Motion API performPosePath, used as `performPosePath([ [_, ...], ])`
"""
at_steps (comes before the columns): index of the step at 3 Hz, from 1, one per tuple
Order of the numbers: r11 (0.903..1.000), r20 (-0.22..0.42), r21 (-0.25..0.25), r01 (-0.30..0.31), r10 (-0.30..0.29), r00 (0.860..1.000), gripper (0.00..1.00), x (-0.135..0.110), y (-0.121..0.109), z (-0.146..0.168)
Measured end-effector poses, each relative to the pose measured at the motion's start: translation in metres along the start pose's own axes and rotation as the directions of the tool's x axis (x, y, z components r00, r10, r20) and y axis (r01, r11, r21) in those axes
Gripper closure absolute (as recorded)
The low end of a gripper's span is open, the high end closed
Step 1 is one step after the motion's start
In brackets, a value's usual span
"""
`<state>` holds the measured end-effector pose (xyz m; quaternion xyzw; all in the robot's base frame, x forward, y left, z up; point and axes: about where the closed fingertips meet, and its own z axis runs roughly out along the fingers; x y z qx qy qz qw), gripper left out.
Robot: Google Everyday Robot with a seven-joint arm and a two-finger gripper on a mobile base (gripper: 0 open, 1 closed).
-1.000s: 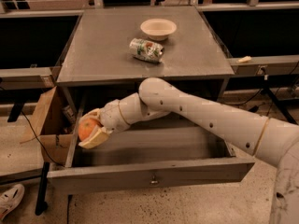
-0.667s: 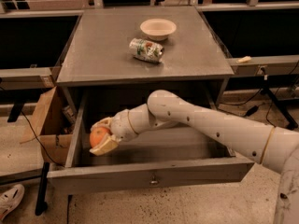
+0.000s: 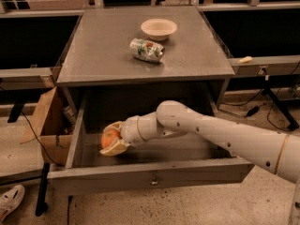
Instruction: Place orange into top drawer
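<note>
The top drawer [image 3: 150, 177] is pulled open below the grey tabletop, with a small metal knob at the middle of its front panel. My gripper [image 3: 112, 139] is inside the drawer at its left side, low over the drawer floor. It is opening around the orange [image 3: 110, 137], whose round orange skin shows between the cream fingers [image 3: 114, 149]. My white arm [image 3: 211, 132] reaches in from the right across the drawer.
A green-and-silver can [image 3: 146, 49] lies on its side on the tabletop [image 3: 103, 50]. A cream-white bowl [image 3: 159, 29] stands behind it. A cardboard box [image 3: 49, 125] sits left of the drawer. A shoe [image 3: 10, 201] lies on the floor at bottom left.
My gripper has moved right and down with the orange, from the drawer's left edge into the drawer, now low over its floor.
</note>
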<state>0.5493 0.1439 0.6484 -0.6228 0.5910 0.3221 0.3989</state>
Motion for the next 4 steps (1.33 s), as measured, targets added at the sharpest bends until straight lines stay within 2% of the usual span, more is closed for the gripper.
performPosePath([
  [1,0.9942,-0.067,0.102,-0.034,0.041,0.997,0.38,0.004,-0.013,-0.010],
  [2,0.9831,-0.109,0.169,-0.070,0.089,0.990,0.15,0.007,-0.026,-0.016],
  [3,0.9755,-0.136,0.200,-0.092,0.121,0.983,0.00,0.012,-0.033,-0.017],
  [4,0.9744,-0.138,0.203,-0.097,0.126,0.982,0.00,0.013,-0.033,-0.017],
])
